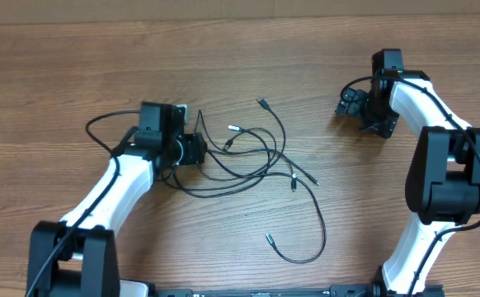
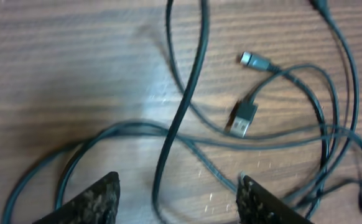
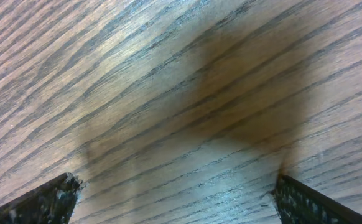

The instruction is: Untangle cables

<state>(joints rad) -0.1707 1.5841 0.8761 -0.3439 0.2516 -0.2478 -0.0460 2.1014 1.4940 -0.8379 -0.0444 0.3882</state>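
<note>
Overhead view, item one: cables (image 1: 256, 157), a loose black tangle at the centre of the table (image 1: 75, 66), loops crossing, plug ends (image 1: 262, 102) splayed outward. Item two: left gripper (image 1: 199, 152), jaws apart at the tangle's left edge. The left wrist view shows one strand (image 2: 180, 115) running unclamped between its fingers (image 2: 100, 199). Item three: right gripper (image 1: 345, 104), jaws wide over bare wood, well apart from the tangle. Handling note: close on that single strand only, then draw it away slowly, checking that crossings slide rather than tighten.
</note>
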